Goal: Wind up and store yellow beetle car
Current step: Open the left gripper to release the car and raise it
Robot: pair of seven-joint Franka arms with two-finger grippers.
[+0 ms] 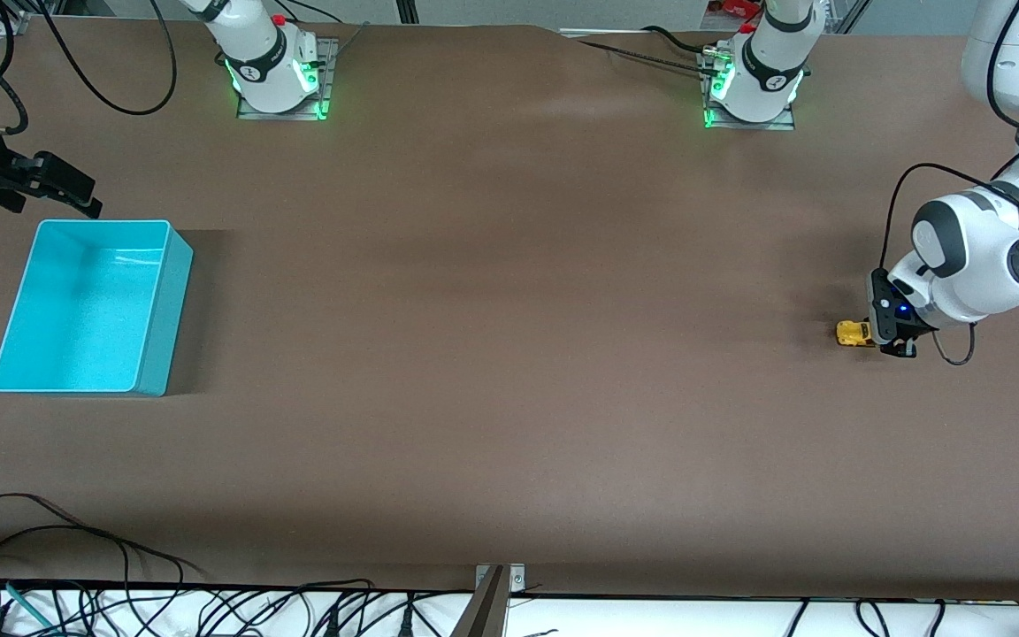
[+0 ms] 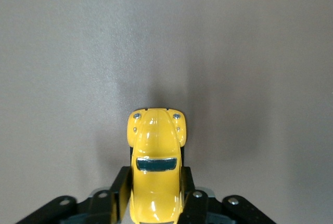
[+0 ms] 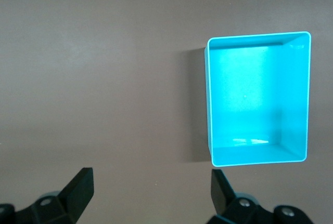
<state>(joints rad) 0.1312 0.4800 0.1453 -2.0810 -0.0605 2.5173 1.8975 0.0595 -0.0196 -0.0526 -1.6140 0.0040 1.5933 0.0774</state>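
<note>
The yellow beetle car (image 1: 854, 333) sits low at the table toward the left arm's end, its nose sticking out from the gripper. My left gripper (image 1: 886, 338) is opening around the car's rear half. In the left wrist view the car (image 2: 155, 146) shows from above, with a black finger (image 2: 118, 190) on each side; the fingers sit just past the dark windscreen. My right gripper (image 1: 67, 190) hangs open and empty beside the turquoise bin (image 1: 103, 222), and waits. Its wrist view shows the fingers (image 3: 80, 182) wide apart over bare table.
The turquoise bin (image 3: 258, 35) is empty and stands at the right arm's end of the table. The brown table (image 1: 509, 354) spans between bin and car. Cables lie along the edge nearest the front camera.
</note>
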